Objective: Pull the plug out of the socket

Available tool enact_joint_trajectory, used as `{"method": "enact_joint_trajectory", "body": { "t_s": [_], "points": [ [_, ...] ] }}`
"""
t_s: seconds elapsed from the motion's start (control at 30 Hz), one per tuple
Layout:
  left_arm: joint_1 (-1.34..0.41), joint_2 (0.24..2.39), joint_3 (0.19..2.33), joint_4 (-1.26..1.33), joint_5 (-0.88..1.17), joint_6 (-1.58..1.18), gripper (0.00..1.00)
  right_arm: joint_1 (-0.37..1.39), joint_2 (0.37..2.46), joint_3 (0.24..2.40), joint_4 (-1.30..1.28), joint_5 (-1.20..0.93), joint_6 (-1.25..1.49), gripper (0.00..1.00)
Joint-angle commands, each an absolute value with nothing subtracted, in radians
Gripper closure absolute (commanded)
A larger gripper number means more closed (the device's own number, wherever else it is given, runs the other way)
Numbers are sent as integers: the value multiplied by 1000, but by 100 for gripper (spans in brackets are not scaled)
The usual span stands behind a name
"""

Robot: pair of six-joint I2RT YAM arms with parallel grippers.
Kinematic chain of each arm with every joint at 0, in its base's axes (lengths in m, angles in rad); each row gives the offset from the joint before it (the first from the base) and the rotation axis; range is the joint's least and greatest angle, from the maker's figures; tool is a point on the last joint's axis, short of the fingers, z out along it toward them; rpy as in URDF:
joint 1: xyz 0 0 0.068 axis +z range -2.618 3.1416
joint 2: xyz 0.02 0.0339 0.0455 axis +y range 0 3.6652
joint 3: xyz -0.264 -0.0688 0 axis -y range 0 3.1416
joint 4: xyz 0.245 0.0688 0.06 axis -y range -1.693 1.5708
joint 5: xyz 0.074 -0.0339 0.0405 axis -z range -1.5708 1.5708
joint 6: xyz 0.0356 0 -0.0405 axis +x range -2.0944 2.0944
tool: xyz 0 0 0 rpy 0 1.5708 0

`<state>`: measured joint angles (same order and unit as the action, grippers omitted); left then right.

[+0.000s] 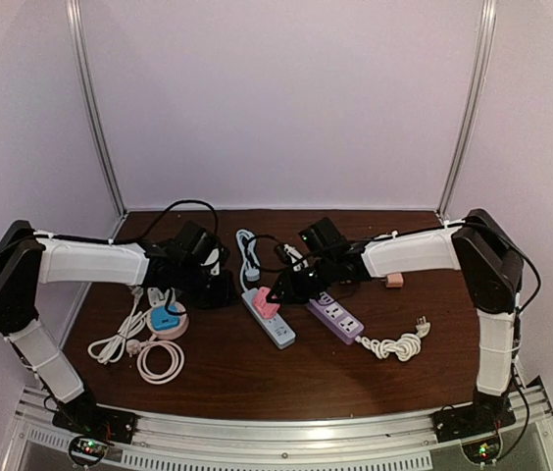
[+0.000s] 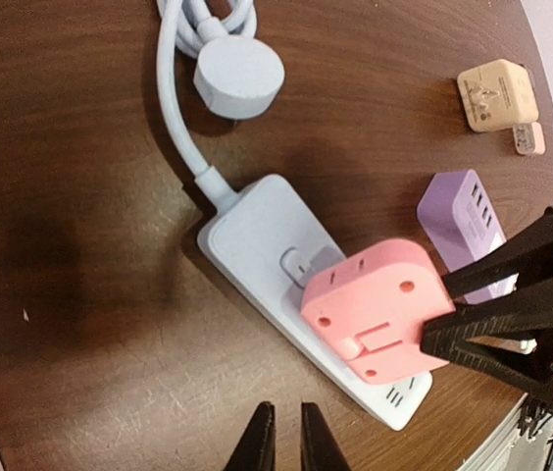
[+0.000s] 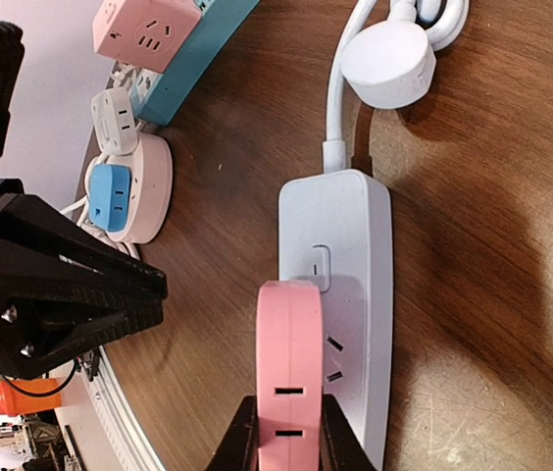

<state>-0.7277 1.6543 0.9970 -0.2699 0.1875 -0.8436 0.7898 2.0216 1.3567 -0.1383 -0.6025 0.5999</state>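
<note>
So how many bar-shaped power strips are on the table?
3: the white plastic strip holding the square pink adapter, centre; the purple strip right of it; a teal strip back-left, visible only from the right wrist. Others may be hidden.

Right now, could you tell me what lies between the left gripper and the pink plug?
In the left wrist view, only bare table and the white strip edge lie between the left gripper and the plug.

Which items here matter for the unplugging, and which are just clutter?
In the job: pink plug, white power strip, right gripper clamping the plug.
Lying about: purple power strip, beige charger, round socket hub, blue plug, pink cube adapter.
</note>
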Motion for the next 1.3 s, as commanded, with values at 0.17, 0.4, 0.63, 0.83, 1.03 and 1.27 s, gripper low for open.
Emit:
{"method": "enact_joint_trajectory", "body": {
  "t_s": [0.17, 0.4, 0.63, 0.83, 1.03, 1.27],
  "points": [
    [-688, 1772, 1112, -184, 252, -852, 99, 802, 1978, 1345, -126, -640, 654, 100],
    [-689, 1858, 1148, -132, 305, -870, 100, 817, 1934, 1283, -89, -642, 694, 100],
    [-689, 1892, 1152, -110, 336, -877, 100, 824, 1922, 1250, -82, -629, 699, 100],
    [-689, 1904, 1113, -100, 349, -885, 100, 824, 1934, 1255, -75, -611, 697, 100],
    [-689, 1899, 1051, -87, 353, -886, 100, 824, 1935, 1255, -63, -605, 708, 100],
    [-696, 1902, 1035, -177, 289, -856, 100, 819, 1917, 1246, -21, -593, 736, 100]
  ]
}}
